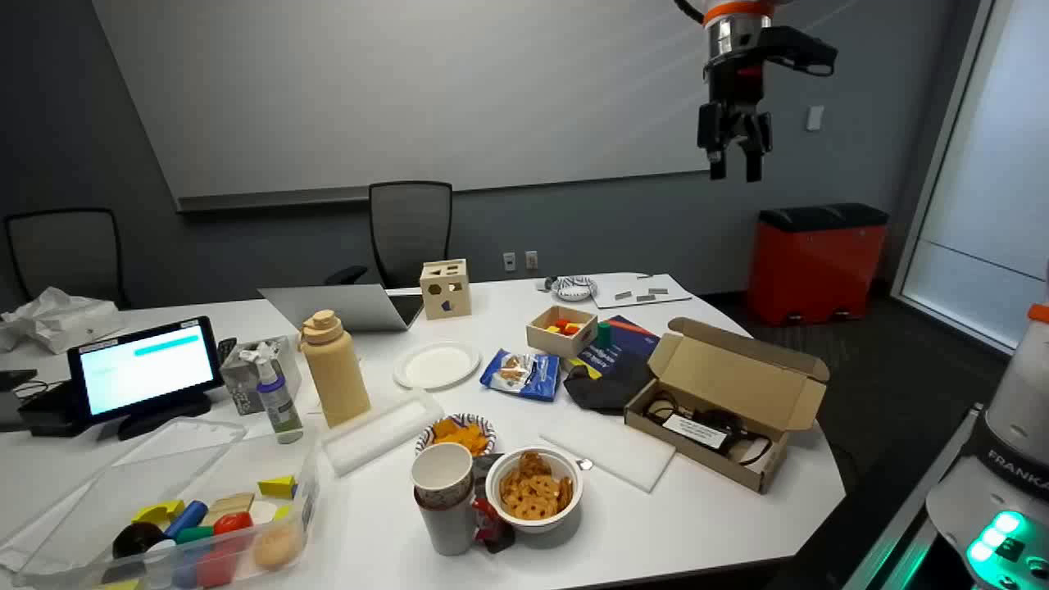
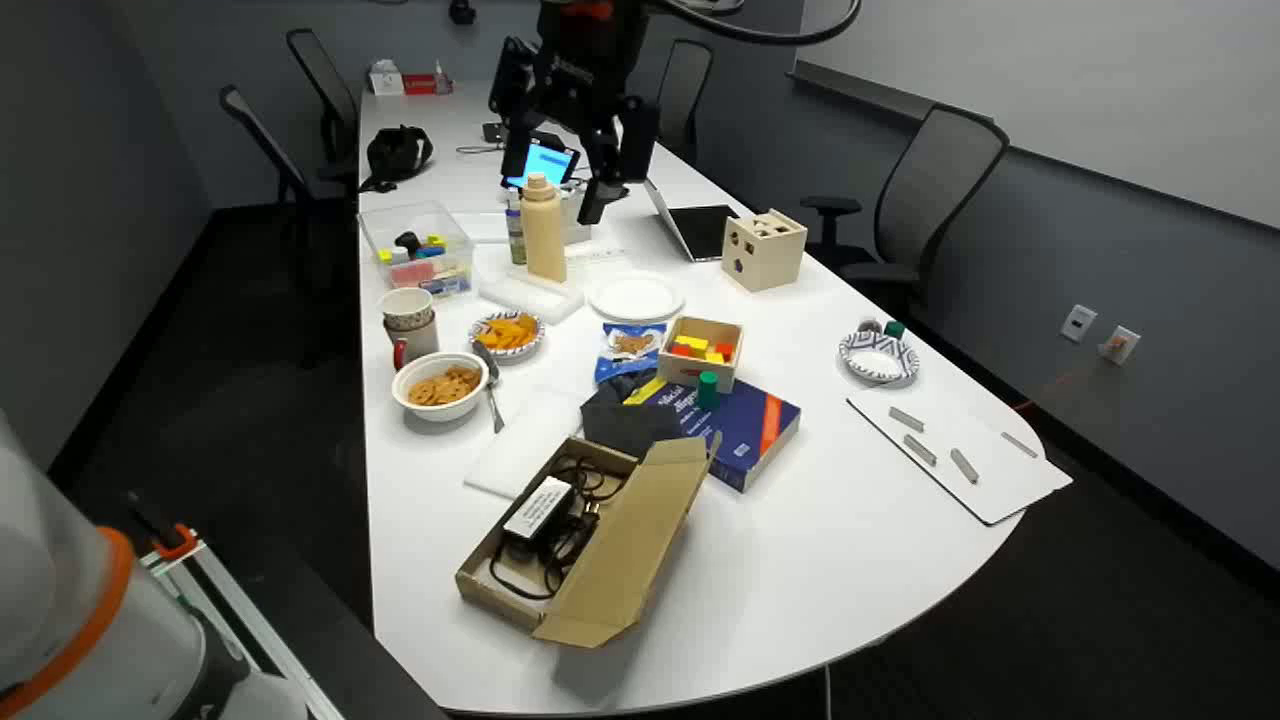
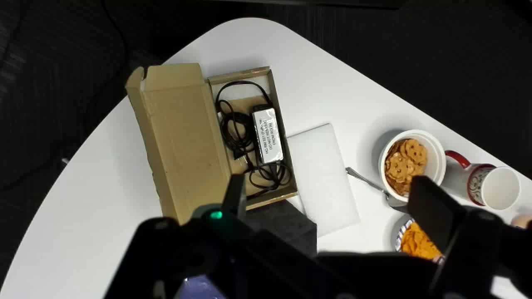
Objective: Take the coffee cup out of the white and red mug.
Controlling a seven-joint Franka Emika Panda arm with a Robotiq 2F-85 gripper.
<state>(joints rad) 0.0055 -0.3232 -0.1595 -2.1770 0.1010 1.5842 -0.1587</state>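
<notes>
One coffee cup (image 1: 441,467) is sitting upright inside the white and red mug (image 1: 451,531), its pale rim showing above the mug's mouth, and the pair is standing near the edge of the bench (image 1: 656,533). With the clock centring on the mug in an exterior view, a white bowl (image 1: 534,527) is sitting just beside it at three o'clock, carrying brown snacks (image 1: 533,492), and the mug's red handle (image 3: 458,158) is jutting toward that bowl. At twelve o'clock a patterned bowl (image 1: 489,436) is holding orange snacks (image 1: 460,435), and beyond it a white plate (image 1: 437,366) is lying flat. At eleven o'clock a tan lidded bottle (image 1: 336,373) is standing upright; at nine o'clock a clear plastic bin (image 1: 310,500) is holding coloured blocks (image 1: 233,523). A blue snack bag (image 1: 537,377) is lying at one o'clock, and an open cardboard box (image 1: 729,360) is resting at two o'clock, holding black cables (image 3: 237,139). Farther out toward one o'clock and well above the bench, the tool (image 1: 735,170) is hanging, its two fingers (image 1: 753,169) standing wide apart and gripping nothing. In the wrist view one finger is blocking part of the white bowl from sight, while the cup's open mouth is showing near the border at three o'clock.
</notes>
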